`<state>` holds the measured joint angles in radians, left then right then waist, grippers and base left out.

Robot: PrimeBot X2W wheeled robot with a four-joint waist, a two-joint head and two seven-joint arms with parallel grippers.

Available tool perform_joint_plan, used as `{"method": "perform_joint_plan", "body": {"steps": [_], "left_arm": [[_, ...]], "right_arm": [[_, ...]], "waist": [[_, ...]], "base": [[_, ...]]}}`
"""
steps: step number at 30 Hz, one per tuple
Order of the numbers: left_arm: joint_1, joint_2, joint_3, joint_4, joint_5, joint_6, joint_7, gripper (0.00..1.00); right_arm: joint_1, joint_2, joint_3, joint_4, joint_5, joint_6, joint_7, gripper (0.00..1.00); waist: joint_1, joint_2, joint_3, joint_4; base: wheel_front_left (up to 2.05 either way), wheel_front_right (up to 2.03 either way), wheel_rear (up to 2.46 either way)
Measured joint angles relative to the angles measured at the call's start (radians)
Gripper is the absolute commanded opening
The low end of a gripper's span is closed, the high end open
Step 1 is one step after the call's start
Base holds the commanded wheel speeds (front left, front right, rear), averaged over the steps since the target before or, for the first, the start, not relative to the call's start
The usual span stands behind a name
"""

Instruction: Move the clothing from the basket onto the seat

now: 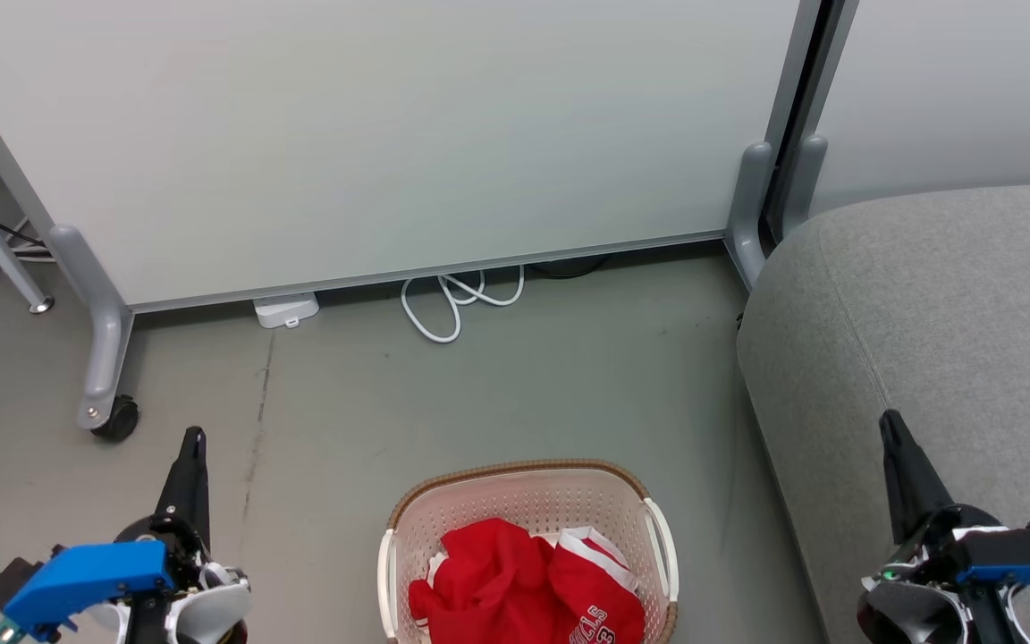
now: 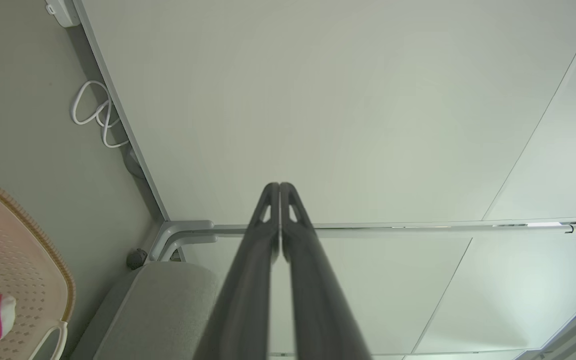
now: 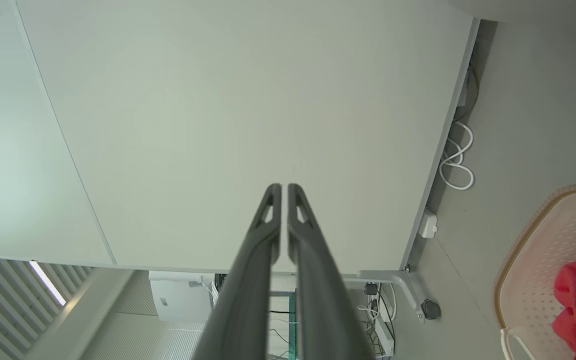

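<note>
Nothing of the task is done yet, as far as the views show. The clothing (image 1: 515,581), two bright red fabric sports garments with white trim (one shows part of its white lettering), lies crumpled together inside the basket (image 1: 515,468). This is a cream-white perforated plastic laundry basket with a brown woven-look rim and white side handles, standing on the grey floor (image 1: 479,394).

The left pincer (image 1: 196,438) has its two long dark fingers pressed together with nothing between them. The basket sits to its right, nearer the robot than its fingertips and apart from them. The right pincer (image 1: 889,420) is closed to a hairline slit and also empty. The basket sits to its left, and the clothing shows at the side of its wrist view rather than ahead of its fingers. Both pincers point toward the pale partition panel (image 1: 390,134), not down at the garments.

The seat (image 1: 944,313), a large light grey fabric-upholstered sofa cushion with rounded edges and a seam, lies right by the right pincer and stretches ahead of its fingertips. It is well off to the right of the left pincer. No red fabric lies on the part of it in view.

By my judgement the whole job remains. For each garment, a pincer must open, reach down into the basket, grip, lift, carry across to the seat and let go.
</note>
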<state>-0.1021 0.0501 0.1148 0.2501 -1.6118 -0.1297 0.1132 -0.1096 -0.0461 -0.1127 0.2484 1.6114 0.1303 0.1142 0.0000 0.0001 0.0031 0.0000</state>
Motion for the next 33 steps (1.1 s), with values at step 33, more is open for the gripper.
{"method": "perform_joint_plan", "body": {"steps": [33], "left_arm": [[0.043, -0.009, -0.095, 0.004, 0.479, 0.046, -0.129, 1.00]], "right_arm": [[0.020, 0.007, 0.069, 0.042, -0.482, -0.002, -0.130, 1.00]], "waist": [[0.0000, 0.0000, 0.005, 0.004]], "base": [[0.00, 0.00, 0.00]]}}
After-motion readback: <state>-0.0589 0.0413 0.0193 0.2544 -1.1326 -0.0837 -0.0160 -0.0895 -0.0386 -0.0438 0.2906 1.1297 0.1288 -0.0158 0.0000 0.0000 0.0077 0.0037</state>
